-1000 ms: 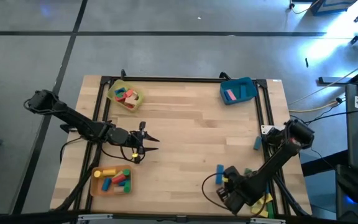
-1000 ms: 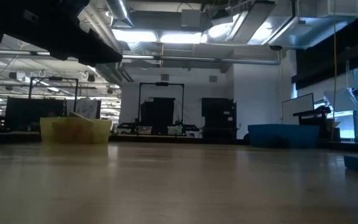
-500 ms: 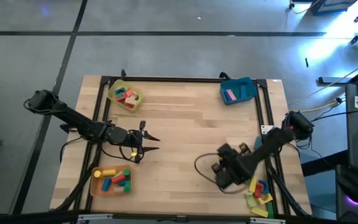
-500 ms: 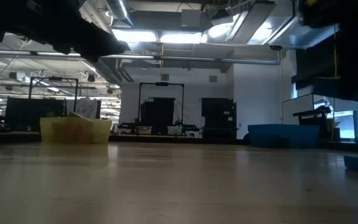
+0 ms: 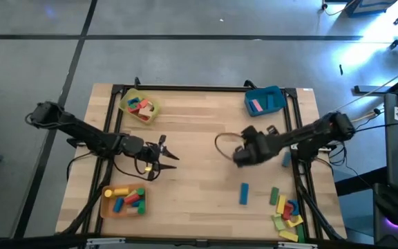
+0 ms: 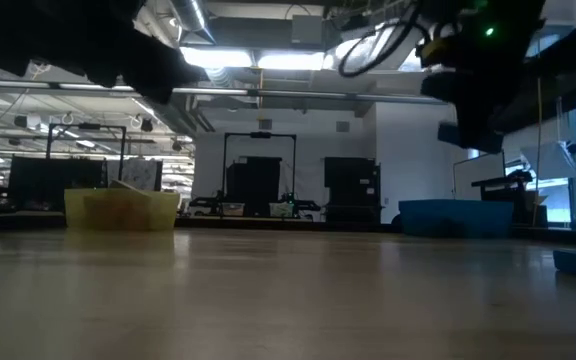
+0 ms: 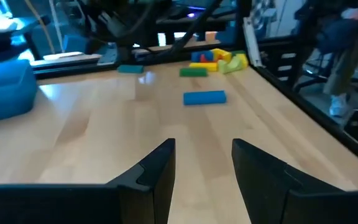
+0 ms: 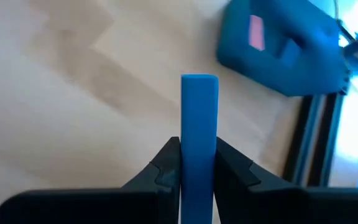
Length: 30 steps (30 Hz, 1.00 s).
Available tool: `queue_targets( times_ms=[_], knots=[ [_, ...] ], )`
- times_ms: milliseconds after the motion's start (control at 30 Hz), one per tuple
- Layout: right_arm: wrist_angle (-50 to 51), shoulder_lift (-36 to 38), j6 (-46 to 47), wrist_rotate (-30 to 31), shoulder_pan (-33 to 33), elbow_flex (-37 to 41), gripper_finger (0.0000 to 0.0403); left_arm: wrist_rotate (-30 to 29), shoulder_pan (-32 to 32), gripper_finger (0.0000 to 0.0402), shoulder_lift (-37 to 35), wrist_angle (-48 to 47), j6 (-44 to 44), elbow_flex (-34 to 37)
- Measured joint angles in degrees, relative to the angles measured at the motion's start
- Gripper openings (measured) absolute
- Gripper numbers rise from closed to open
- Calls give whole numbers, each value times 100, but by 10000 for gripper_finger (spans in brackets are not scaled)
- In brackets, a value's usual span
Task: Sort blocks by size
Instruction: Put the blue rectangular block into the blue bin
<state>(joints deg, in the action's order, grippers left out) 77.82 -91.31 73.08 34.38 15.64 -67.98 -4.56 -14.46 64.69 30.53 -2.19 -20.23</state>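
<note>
My right gripper point(image 5: 242, 156) hangs over the table's right half, short of the blue tray point(image 5: 264, 100), shut on a blue bar block point(image 8: 198, 112). My left gripper point(image 7: 202, 167) waits open over the left half of the table with nothing between its fingers. A blue bar point(image 5: 243, 194) lies flat on the table near the right. Several loose blocks point(image 5: 286, 211) lie in a heap at the near right corner. Another blue block point(image 5: 286, 160) lies by the right rail. My right gripper pinches the blue bar between its two fingers point(image 8: 165, 163) on its two broad faces point(image 8: 198, 149). The fingers lie along the bar, whose free end point(image 8: 199, 79) juts out past the fingertips. They slant down toward the table. The bar is lifted clear.
The blue tray holds a pink block point(image 5: 256, 105). A yellow tray point(image 5: 138, 107) with blocks stands at the far left, and an orange tray point(image 5: 122, 200) with blocks at the near left. A black rail point(image 5: 298, 131) runs along the table's right side.
My right gripper has swung from the near right corner toward the table's far edge and the blue tray, rising and turning as it went. It carries the blue bar clear of the table. The blue bar on the table stayed where it lay.
</note>
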Motion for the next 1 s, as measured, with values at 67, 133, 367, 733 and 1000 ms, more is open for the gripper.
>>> queue_targets(
  times_ms=[67, 133, 367, 733, 1000],
  knots=[
    [-17, 190, -118, 8, -267, 175, 61, 7, 119, 143, 31, 27, 2, 0],
    [-34, 383, -174, 4, -509, 371, 61, 7, 225, 143, 85, 24, -3, 0],
    [-567, 1017, -590, 2, -1373, 1020, 60, 9, 371, 143, 388, 19, 171, 0],
    [-1588, 1349, -1819, -101, -2690, 1450, 60, 2, 295, 143, 592, 210, -22, 0],
    [-1899, 1349, -2405, -155, -3192, 1451, 61, -11, 244, 143, 588, 192, -275, 0]
  ],
)
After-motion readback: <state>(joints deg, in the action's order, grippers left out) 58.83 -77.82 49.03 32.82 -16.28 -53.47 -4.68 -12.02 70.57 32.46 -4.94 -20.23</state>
